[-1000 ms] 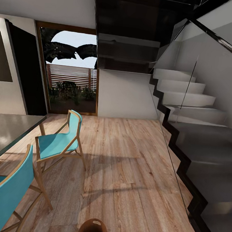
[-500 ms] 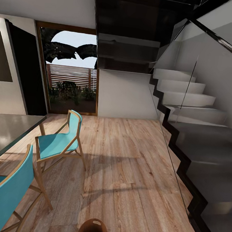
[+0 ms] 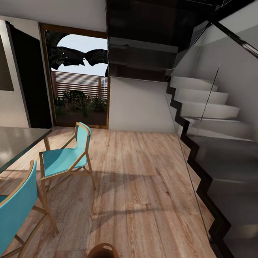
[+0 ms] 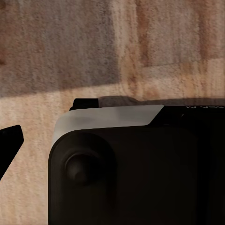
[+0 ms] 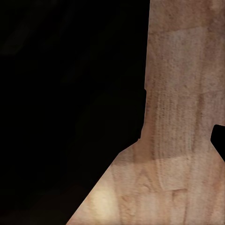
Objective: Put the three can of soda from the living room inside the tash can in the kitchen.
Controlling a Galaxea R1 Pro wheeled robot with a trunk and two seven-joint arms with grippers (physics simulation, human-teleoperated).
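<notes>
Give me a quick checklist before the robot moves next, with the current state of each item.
1. Trash can in sight: ok, at the head view's bottom edge, on the wood floor.
2. Soda can in a gripper: no, none visible.
3. Floor ahead open: ok, toward the glass door.
4. Blue chairs on the left: ok, off the path.
5. Staircase on the right: ok, apart.
6. Gripper states: both open, empty.

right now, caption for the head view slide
Brown trash can on wood floor, beside two teal chairs and a staircase.
</notes>
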